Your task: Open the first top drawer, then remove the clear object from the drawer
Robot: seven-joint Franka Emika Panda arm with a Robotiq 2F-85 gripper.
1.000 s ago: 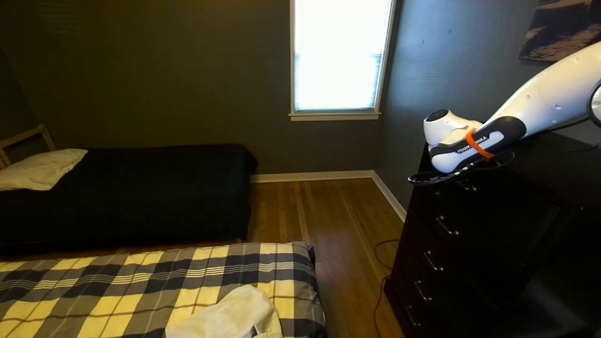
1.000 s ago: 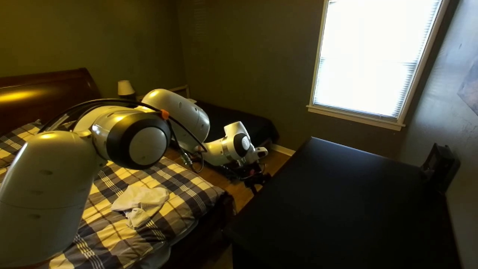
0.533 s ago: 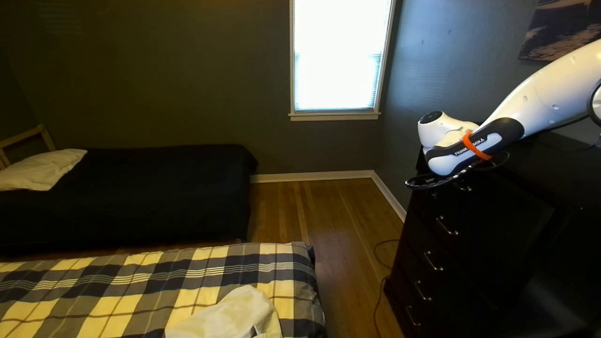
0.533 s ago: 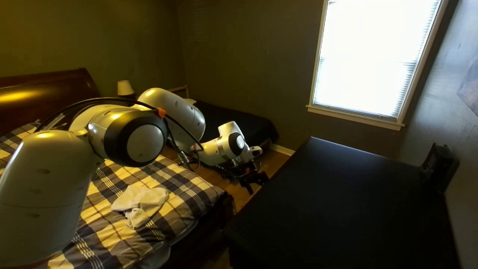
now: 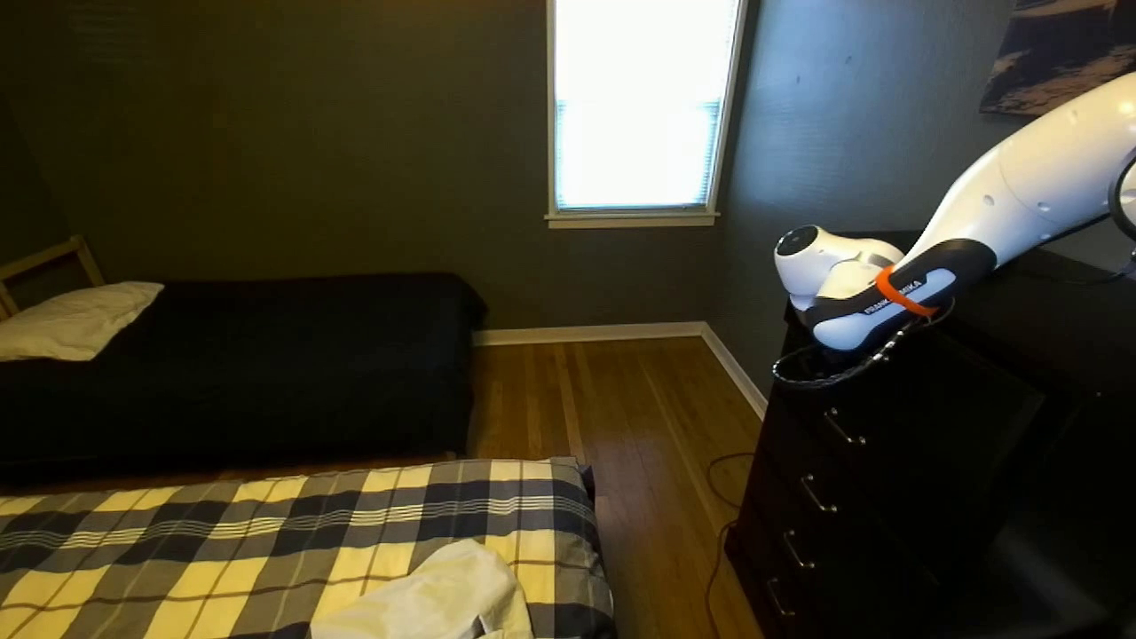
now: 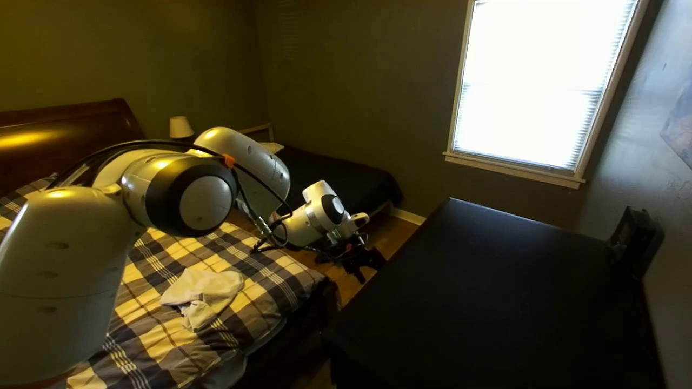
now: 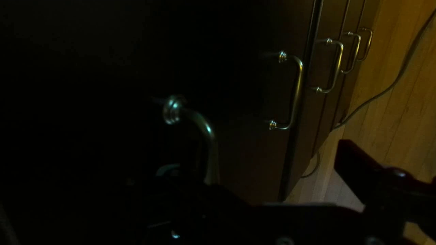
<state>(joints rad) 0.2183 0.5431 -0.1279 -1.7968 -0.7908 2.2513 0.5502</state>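
Gripper (image 6: 371, 270): fingers (image 7: 356, 170) spread, by their look; whether the handle (image 7: 212, 153) lies between them I cannot tell.
Arm (image 5: 1038, 173): about as high as a second ago and slightly back, so likely lining up for the pull.
Handle: just ahead of the gripper, one end hidden behind it.
Drawer (image 7: 146, 92): beyond the gripper, no gap seen; opening probably remains.
Clear object: out of sight, presumably inside.

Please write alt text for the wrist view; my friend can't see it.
A black robot pincer, partly lost in shadow, at a dark dresser with five curved metal handles, the nearest partly hidden. A cable lies on the wooden floor at right.
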